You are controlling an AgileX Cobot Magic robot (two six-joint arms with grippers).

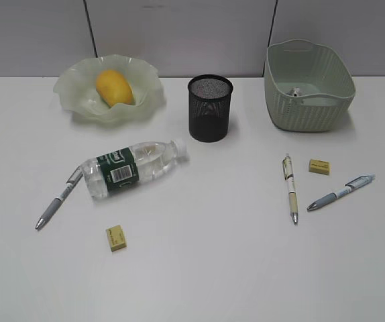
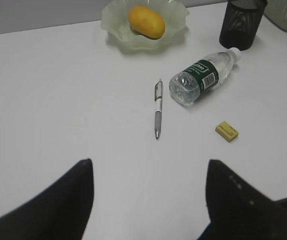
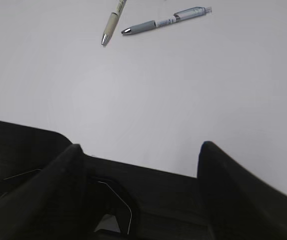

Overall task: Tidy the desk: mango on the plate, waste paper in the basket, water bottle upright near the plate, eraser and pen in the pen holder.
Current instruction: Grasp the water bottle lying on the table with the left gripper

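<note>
The mango (image 1: 115, 87) lies in the wavy green plate (image 1: 78, 94) at the back left; both show in the left wrist view, mango (image 2: 146, 21) and plate (image 2: 116, 25). The water bottle (image 1: 131, 168) lies on its side on the desk (image 1: 206, 255). A wad of waste paper (image 1: 296, 92) sits inside the basket (image 1: 308, 111). The black pen holder (image 1: 210, 108) stands mid-back. Three pens (image 1: 58, 198) (image 1: 290, 187) (image 1: 340, 192) and two yellow erasers (image 1: 117, 237) (image 1: 318, 166) lie loose. My left gripper (image 2: 148, 167) and right gripper (image 3: 139, 146) are open, empty, away from everything.
A grey partition wall (image 1: 179, 33) runs behind the desk. In the right wrist view a dark surface (image 3: 148, 200) lies under the gripper at the desk's near edge. Neither arm shows in the exterior view.
</note>
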